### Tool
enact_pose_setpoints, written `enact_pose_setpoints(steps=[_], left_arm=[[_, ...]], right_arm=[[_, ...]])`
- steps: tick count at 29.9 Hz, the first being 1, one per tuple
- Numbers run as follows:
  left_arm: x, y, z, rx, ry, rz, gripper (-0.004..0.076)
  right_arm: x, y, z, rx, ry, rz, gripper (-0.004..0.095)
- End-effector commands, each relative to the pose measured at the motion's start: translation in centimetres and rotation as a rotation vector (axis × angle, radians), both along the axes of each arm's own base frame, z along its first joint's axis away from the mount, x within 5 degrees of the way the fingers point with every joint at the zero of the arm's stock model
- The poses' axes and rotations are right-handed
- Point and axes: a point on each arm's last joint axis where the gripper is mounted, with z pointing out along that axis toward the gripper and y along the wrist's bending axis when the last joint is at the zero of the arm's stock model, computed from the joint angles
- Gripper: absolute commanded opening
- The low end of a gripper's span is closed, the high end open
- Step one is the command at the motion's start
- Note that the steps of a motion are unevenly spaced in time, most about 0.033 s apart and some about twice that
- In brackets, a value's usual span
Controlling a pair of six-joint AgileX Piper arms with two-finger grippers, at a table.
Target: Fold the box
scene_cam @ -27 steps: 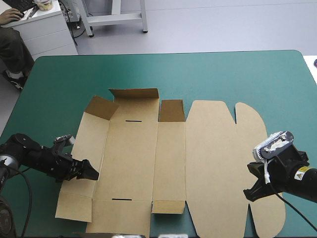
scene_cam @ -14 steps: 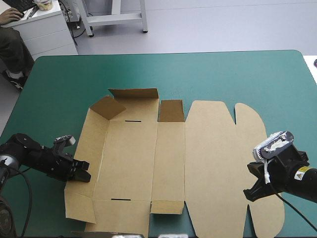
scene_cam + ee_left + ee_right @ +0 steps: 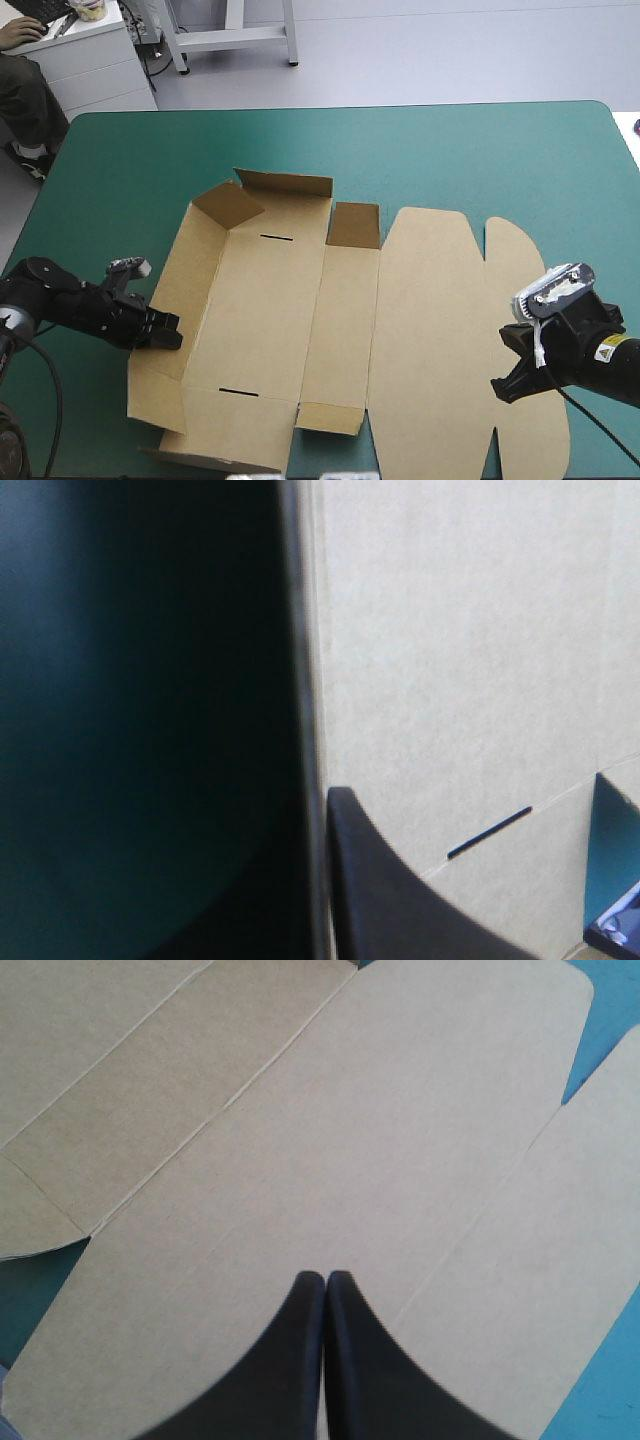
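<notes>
1. The box (image 3: 340, 330), a cut sheet of brown corrugated board, lay spread on the table's teal-green cover (image 3: 450, 150). It reached from the left gripper to the right gripper, with its near end at the table's near edge.
2. Compared with the earlier frames, the whole sheet had turned a little. Its far flaps had shifted toward the right, and its near left corner toward the left.
3. The long left wall (image 3: 170, 290), which had lain almost flat earlier, now stood tilted up from the base panel. The far corner flap (image 3: 228, 203) and the far end flap (image 3: 285, 183) were raised too.
4. The left gripper (image 3: 168, 337), earlier over the left wall, had moved only a little and sat at the left wall's top edge, about midway along it.
5. In the left wrist view the wall's edge ran straight up beside one black finger (image 3: 400, 910) on the inner side. The other finger was lost in the dark outer side, so the pair appeared to pinch the wall between them.
6. Ahead of that finger the pale panel (image 3: 450, 680) showed a narrow dark slot (image 3: 490, 832).
7. The right gripper (image 3: 500, 388) had not moved and stayed over the rounded right-hand flap (image 3: 520, 440).
8. Its fingers (image 3: 300, 1360) were pressed together into one point above flat board (image 3: 350, 1140), gripping nothing.
</notes>
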Motion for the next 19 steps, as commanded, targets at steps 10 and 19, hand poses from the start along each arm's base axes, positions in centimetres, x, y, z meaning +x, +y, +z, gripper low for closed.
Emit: enact_pose_setpoints(steps=[10, 19], left_arm=[[2.6, -5.6, 14.4, 0.169, -0.47, -0.27, -0.001], [3.9, -10.4, 19.7, 0.476, -0.957, -0.326, -0.001]], right_arm=[[0.6, 0.2, 1.7, 0.062, -0.125, -0.036, -0.002], [0.6, 0.1, 2.2, 0.061, -0.146, -0.039, -0.002]])
